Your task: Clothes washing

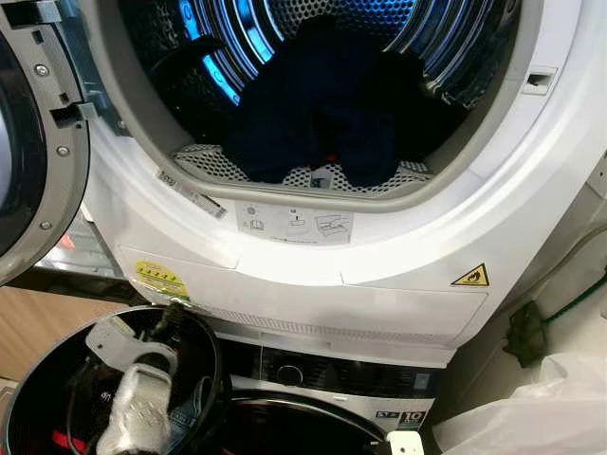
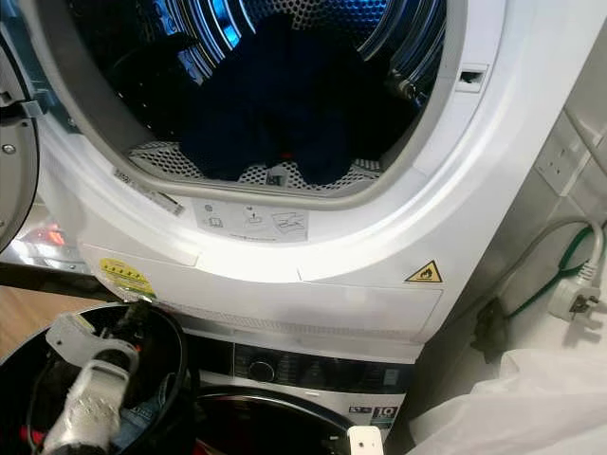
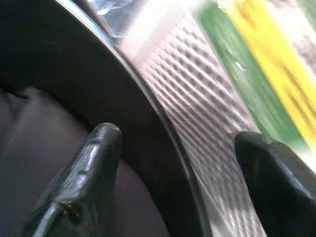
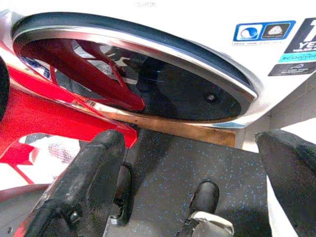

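At nine o'clock in my head view I see the edge of the dryer door (image 1: 33,142), swung open, grey rimmed with a dark glass centre. Below it, at seven o'clock, my left arm (image 1: 133,398) reaches down over the round black laundry basket. In the left wrist view the left pincer (image 3: 180,148) is released, its two black fingers spread on either side of that basket's black rim (image 3: 163,123), with a blurred yellow and green label beyond.

At twelve o'clock the open dryer drum (image 1: 237,38) glows blue inside, and a heap of dark navy clothes (image 1: 318,109) lies at its lower front, on the perforated lip. A yellow warning sticker (image 1: 471,276) sits at four o'clock on the white dryer front.

In the right wrist view the right pincer (image 4: 197,163) is released too, fingers wide apart, hanging over dark speckled floor (image 4: 197,163) before the washing machine's glass door (image 4: 163,84). At five o'clock lies a white plastic bag (image 2: 522,398), with a plug (image 2: 576,297) above.
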Robot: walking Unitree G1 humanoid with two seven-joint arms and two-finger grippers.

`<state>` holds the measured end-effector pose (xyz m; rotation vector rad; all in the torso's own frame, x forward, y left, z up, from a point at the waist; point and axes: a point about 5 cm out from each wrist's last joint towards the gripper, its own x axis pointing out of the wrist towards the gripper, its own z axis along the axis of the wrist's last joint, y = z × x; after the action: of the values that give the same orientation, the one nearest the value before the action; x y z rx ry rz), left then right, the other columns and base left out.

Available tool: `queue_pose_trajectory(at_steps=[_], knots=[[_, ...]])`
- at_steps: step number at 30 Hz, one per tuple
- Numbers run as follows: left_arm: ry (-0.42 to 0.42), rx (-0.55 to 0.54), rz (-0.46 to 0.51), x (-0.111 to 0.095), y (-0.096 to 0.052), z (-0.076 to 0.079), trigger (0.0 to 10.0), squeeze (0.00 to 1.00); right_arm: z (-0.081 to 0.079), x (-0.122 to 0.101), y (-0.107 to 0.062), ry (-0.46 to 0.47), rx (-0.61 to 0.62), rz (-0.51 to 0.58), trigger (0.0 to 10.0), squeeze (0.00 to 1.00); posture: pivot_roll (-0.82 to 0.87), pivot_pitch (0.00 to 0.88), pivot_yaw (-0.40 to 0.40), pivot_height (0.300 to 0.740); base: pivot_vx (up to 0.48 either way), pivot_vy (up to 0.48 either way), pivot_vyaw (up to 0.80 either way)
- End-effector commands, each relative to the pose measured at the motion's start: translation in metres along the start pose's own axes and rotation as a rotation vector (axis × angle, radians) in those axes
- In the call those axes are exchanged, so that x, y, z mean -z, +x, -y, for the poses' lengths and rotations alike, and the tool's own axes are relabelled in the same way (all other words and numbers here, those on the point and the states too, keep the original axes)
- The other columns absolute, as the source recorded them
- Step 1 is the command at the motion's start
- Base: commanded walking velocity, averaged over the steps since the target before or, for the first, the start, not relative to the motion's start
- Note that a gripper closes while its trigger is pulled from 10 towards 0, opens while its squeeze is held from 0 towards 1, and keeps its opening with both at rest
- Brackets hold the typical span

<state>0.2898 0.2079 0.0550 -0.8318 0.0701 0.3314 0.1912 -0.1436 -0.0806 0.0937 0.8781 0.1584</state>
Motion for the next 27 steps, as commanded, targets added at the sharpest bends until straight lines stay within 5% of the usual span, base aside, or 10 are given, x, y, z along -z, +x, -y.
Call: queue_pose_trajectory(at_steps=[1,7,12,24,27], knots=[[0.018,-0.004,0.049,-0.002,-0.009,0.006,10.0,1.0,0.0,0.001,0.0,-0.002,0.0,0.001,10.0,0.0,0.08,0.0,0.007,0.74,0.0,0.0,0.0],[0.013,-0.053,0.072,0.005,-0.035,0.006,10.0,1.0,0.001,0.001,-0.001,-0.003,0.001,0.001,10.0,0.0,0.08,0.0,0.013,0.74,0.0,0.0,0.0],[-0.015,-0.235,0.197,-0.017,-0.052,-0.013,10.0,1.0,0.0,0.002,-0.001,-0.002,0.0,0.002,10.0,0.0,0.08,0.0,0.021,0.74,0.0,0.0,0.0],[-0.2,-0.513,0.173,-0.022,-0.045,-0.051,10.0,1.0,0.0,0.003,-0.001,-0.013,-0.006,-0.005,10.0,0.0,0.09,0.0,0.011,0.74,0.0,0.0,0.0],[-0.102,-0.516,0.122,-0.026,-0.039,-0.054,10.0,1.0,-0.001,0.003,-0.001,-0.016,-0.007,-0.008,10.0,0.0,0.09,0.0,0.007,0.74,0.0,0.0,0.0]])
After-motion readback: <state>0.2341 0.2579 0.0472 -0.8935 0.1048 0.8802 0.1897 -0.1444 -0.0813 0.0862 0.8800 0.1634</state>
